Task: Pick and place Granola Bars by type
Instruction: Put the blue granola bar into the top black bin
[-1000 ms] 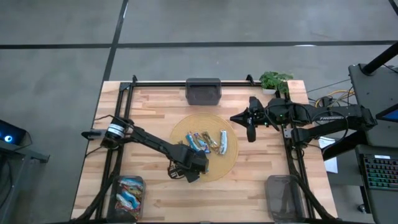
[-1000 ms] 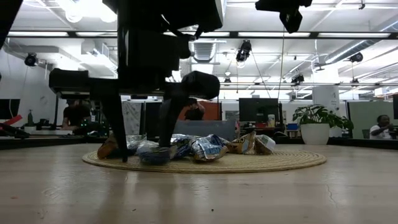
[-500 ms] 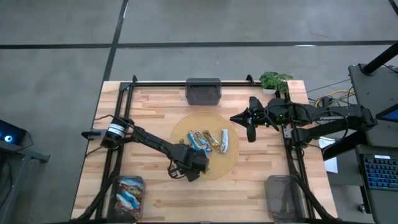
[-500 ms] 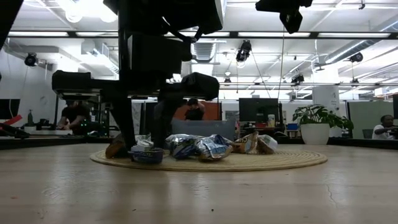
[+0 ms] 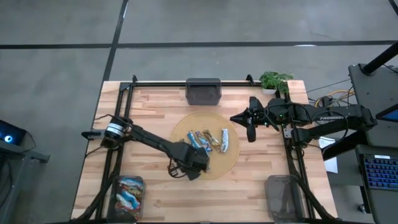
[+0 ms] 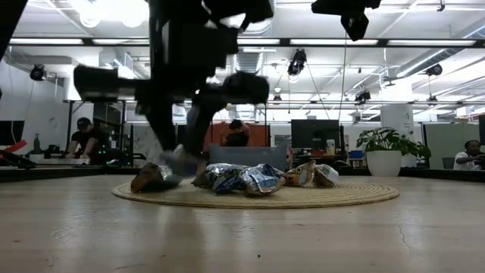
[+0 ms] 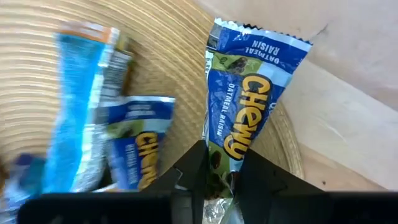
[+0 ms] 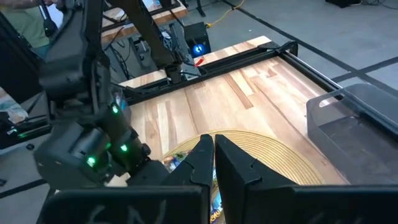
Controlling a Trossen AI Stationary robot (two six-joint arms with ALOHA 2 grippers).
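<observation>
Four views to go through, starting with the high one. The left gripper (image 5: 194, 163) is sitting low over the near-left edge of the round woven mat (image 5: 230, 163), while a handful of Granola Bars (image 5: 210, 140) are lying in a loose cluster at the mat's middle. A bin at the near-left corner (image 5: 129, 191) is already holding several bars; the far bin (image 5: 203, 91) and the near-right bin (image 5: 281, 191) are looking empty. The right gripper (image 5: 250, 132) is hanging off the mat's right edge, waiting.

Low view: the left arm is blurring over the left end of the pile, with something pale just clear of the mat under it (too smeared to say more).

Left wrist view: this one's settling it. The jaws are pinching narrow on the end of a blue Chewy bar (image 7: 244, 112), which is sticking out past the mat rim toward bare desk (image 7: 348, 112).

Right wrist view: the jaws are pressed together on nothing, pointing at the mat.

So I'm reading this as the pick step on a blue bar. Next it'll be needing a clean lift and a carry to whichever bin is taking that type.
</observation>
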